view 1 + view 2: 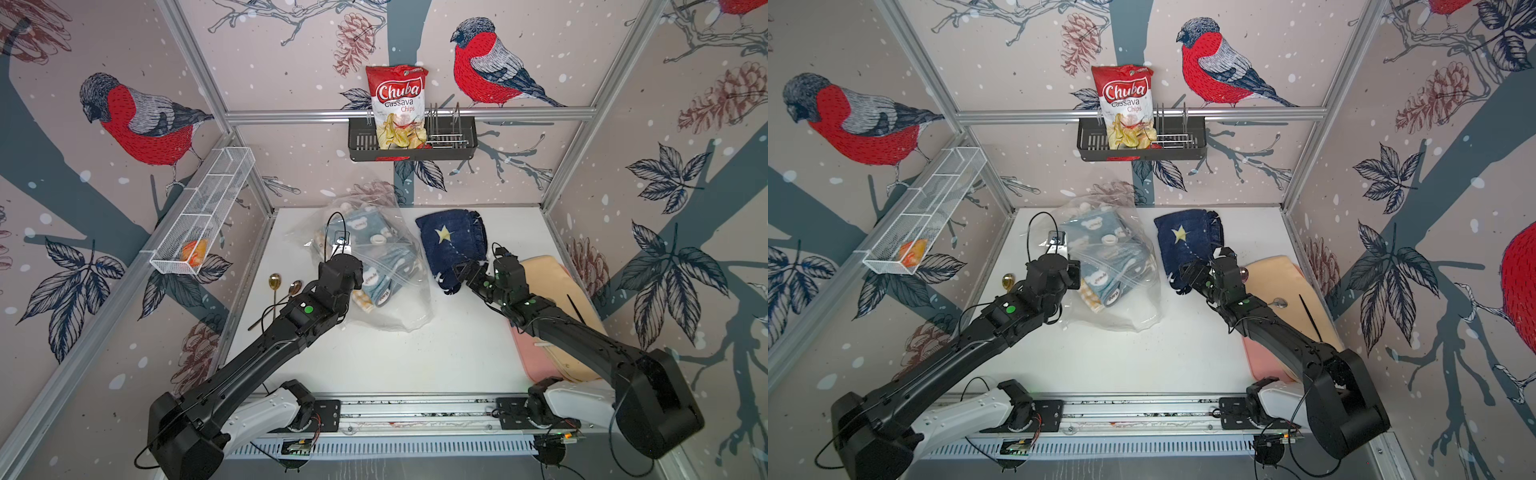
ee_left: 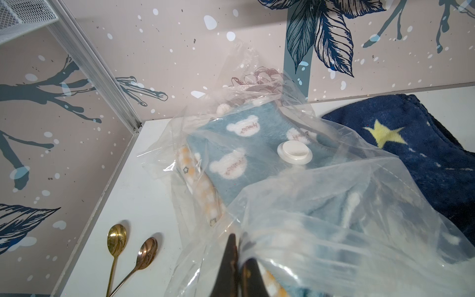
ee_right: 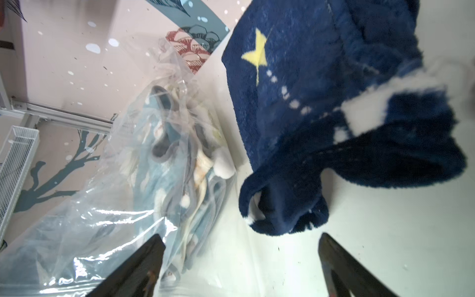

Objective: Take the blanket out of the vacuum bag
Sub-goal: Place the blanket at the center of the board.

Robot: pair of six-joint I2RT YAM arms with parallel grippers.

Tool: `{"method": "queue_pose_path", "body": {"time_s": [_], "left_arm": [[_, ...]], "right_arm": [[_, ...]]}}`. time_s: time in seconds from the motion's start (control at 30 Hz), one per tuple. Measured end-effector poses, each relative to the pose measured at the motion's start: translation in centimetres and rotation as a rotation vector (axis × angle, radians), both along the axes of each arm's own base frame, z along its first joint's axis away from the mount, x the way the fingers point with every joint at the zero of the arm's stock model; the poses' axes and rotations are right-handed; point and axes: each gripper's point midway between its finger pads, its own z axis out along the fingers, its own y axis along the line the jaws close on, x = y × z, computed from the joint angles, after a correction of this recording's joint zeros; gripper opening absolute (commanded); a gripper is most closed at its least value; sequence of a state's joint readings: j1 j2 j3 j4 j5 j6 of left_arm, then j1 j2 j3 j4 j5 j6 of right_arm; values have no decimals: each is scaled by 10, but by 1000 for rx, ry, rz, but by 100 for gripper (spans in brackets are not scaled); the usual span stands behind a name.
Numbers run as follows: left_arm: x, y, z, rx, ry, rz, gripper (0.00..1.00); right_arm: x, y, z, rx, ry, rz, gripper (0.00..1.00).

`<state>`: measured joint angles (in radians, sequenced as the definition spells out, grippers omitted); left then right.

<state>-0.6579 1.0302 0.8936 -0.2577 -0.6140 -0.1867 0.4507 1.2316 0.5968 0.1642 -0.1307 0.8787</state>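
The vacuum bag [image 1: 399,307] [image 1: 1133,309] lies crumpled at the table's middle left, clear plastic with a white valve cap [image 2: 294,153]. Inside it sits a folded light blue blanket with white bears [image 2: 231,144] [image 1: 353,226]. A navy blanket with a yellow star [image 1: 449,241] [image 1: 1187,237] [image 3: 321,90] lies outside the bag, to its right on the table. My left gripper [image 2: 237,246] is shut on a fold of the bag's plastic at its near side. My right gripper [image 3: 240,236] [image 1: 465,270] stands open just short of the navy blanket's near end, holding nothing.
Two spoons [image 2: 117,239] [image 2: 147,252] lie left of the bag. Peach and pink cutting boards lie at the right edge under my right arm. A white wire basket [image 1: 208,208] hangs on the left wall. On the back wall hangs a black rack [image 1: 453,141] with a chips bag [image 1: 397,99].
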Motion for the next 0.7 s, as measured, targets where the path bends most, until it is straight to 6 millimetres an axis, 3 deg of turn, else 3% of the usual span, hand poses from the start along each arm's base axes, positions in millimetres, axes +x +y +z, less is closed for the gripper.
{"method": "queue_pose_path", "body": {"time_s": [0.2,0.3,0.33,0.5,0.6,0.7], "left_arm": [[0,1,0,4,-1,7,0],[0,3,0,7,-4,16,0],[0,3,1,8,-5,19,0],[0,8,3,14,-16,40,0],[0,14,6,18,-27,64,0],[-1,24,10,20,-43,102,0]], "right_arm": [[0,14,-43,-39,89,52,95],[6,21,-63,-44,124,66,89],[8,24,-69,-44,132,71,84],[23,44,-87,-23,148,104,30],[33,58,-86,4,134,118,13],[44,79,-81,41,116,147,9]]}}
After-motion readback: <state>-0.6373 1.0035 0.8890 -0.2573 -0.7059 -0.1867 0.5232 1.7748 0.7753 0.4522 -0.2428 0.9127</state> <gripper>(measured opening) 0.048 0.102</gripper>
